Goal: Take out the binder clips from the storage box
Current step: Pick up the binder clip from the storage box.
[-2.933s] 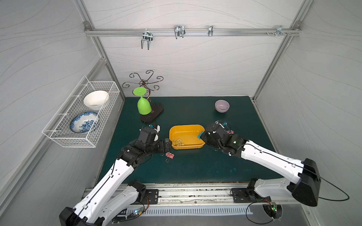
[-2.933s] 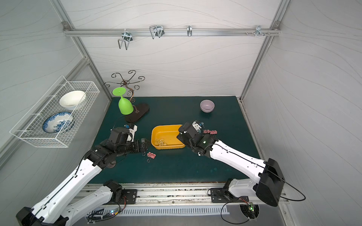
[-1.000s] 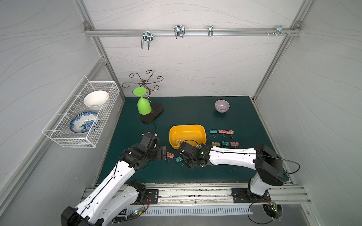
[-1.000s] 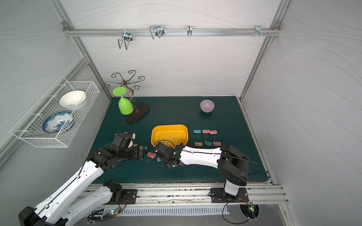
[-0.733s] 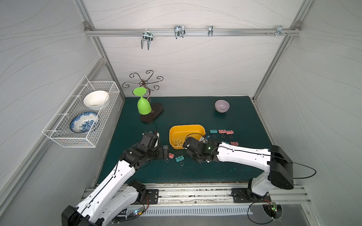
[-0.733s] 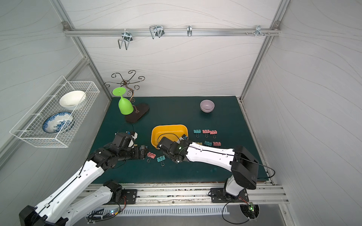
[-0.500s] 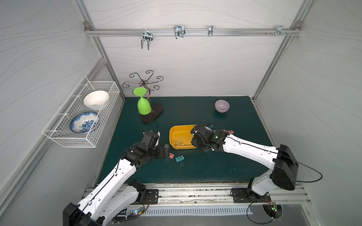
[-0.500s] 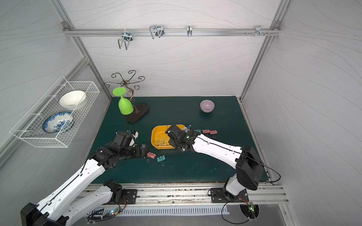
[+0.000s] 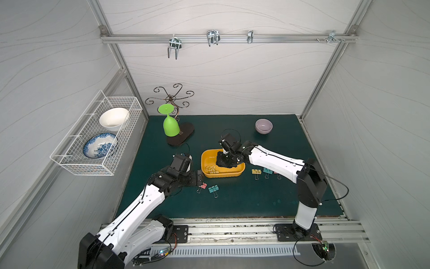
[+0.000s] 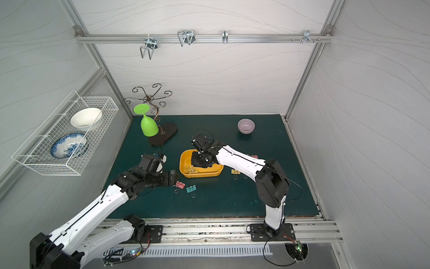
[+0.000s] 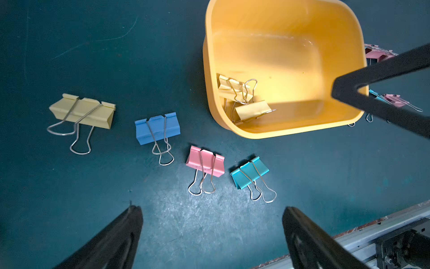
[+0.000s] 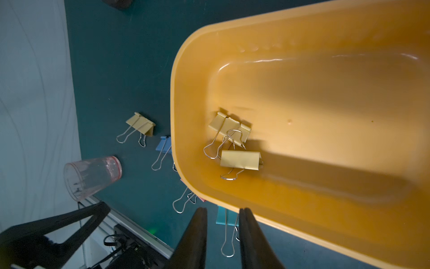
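Note:
The yellow storage box (image 9: 232, 173) (image 10: 204, 174) sits mid-mat. Two yellow binder clips (image 9: 211, 169) (image 12: 230, 128) lie tangled at its left end. My right gripper (image 9: 224, 163) (image 12: 222, 210) hangs over the box near its front rim, jaws slightly apart with nothing between them. My left gripper (image 9: 199, 178) (image 11: 210, 209) is wide open and empty, low over the mat left of the box. Yellow (image 11: 82, 111), blue (image 11: 157, 128), pink (image 11: 205, 160) and teal (image 11: 250, 172) clips lie in front of it. More clips (image 9: 256, 171) lie right of the box.
An upturned green goblet (image 9: 171, 127) on a dark stand is at the back left and a lilac bowl (image 9: 263, 126) at the back right. A wire basket (image 9: 97, 137) with dishes hangs on the left wall. A clear cup (image 12: 93, 177) lies near the left arm.
My right gripper has swung from the front mat beside the teal clip back up over the storage box. The teal clip stays on the mat next to the pink one. The left arm barely moved.

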